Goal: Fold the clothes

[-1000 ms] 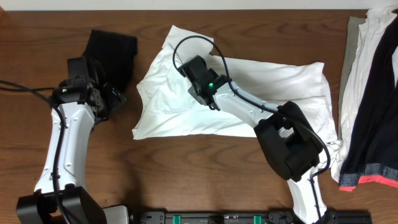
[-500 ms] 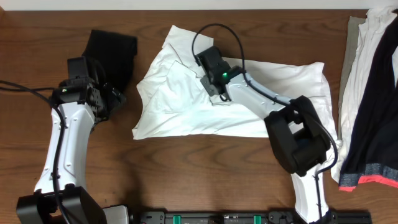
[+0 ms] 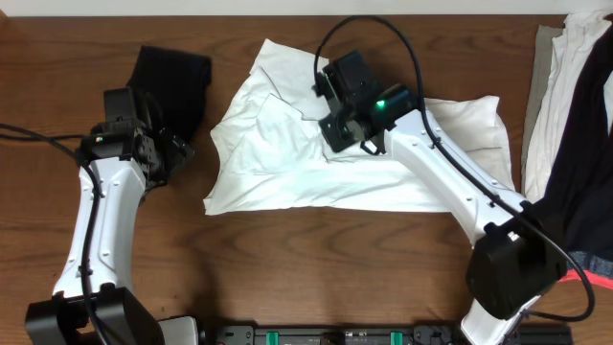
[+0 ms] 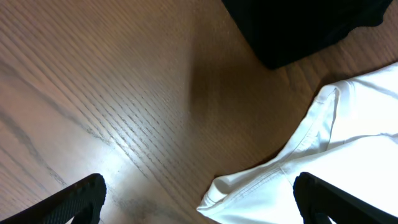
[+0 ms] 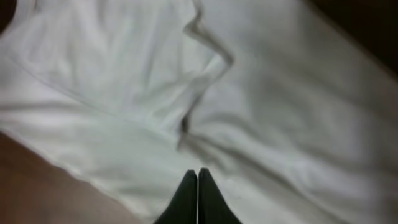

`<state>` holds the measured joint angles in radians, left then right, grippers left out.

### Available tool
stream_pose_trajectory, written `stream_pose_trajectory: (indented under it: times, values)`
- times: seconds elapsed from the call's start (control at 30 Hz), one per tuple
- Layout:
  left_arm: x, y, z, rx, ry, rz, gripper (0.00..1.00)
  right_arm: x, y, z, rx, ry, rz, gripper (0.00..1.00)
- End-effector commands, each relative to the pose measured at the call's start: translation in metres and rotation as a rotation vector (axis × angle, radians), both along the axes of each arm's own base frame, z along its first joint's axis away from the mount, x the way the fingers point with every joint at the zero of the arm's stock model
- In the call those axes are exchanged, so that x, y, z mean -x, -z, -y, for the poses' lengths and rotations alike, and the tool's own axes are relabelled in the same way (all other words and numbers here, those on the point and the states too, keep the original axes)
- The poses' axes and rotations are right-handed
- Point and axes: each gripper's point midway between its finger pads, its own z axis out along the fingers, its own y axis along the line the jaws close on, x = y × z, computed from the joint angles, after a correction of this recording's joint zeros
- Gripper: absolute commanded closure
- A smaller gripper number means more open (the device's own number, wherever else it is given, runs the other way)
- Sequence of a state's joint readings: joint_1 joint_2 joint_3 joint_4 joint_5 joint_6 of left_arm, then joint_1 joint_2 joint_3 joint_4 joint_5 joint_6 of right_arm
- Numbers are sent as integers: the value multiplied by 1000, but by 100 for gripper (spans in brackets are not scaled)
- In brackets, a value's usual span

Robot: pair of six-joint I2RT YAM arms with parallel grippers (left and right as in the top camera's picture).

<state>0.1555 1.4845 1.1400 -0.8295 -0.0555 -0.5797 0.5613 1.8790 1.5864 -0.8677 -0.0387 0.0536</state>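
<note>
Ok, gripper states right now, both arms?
Left gripper: open, holding nothing.
Right gripper: shut over the white shirt, no fabric visibly pinched.

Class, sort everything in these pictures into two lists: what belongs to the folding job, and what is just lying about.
Belongs to the job: white T-shirt, spread mid-table; black garment, upper left; heap of clothes at the right edge; right hand, shut, over the shirt; left hand, open.
Just lying about: wooden table; black cable at the left.
</note>
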Motion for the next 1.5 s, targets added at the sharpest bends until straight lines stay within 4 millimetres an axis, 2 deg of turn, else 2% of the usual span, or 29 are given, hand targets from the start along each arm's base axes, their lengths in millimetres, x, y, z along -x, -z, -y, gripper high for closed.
stream_pose_trajectory:
  times: [0.0,0.1,0.33,0.8,1.17,1.33,1.47]
  values:
    - [0,-1,-2,-4,-7,0,2,28,27,-12,-57,-7,-160,99]
    - [0,-1,-2,-4,-7,0,2,40,47,-9,-37,11,-213,99]
    - [0,-1,-2,-4,-7,0,2,51,79,-2,-9,48,-272,99]
    - [0,-1,-2,-4,-7,0,2,50,116,-1,23,64,-312,99]
    - [0,-1,-2,-4,-7,0,2,0,112,13,56,136,-115,99]
    - [0,-1,-2,-4,-7,0,2,-38,102,24,34,198,16,99]
    - [0,-1,-2,-4,-7,0,2,-55,95,34,3,233,54,99]
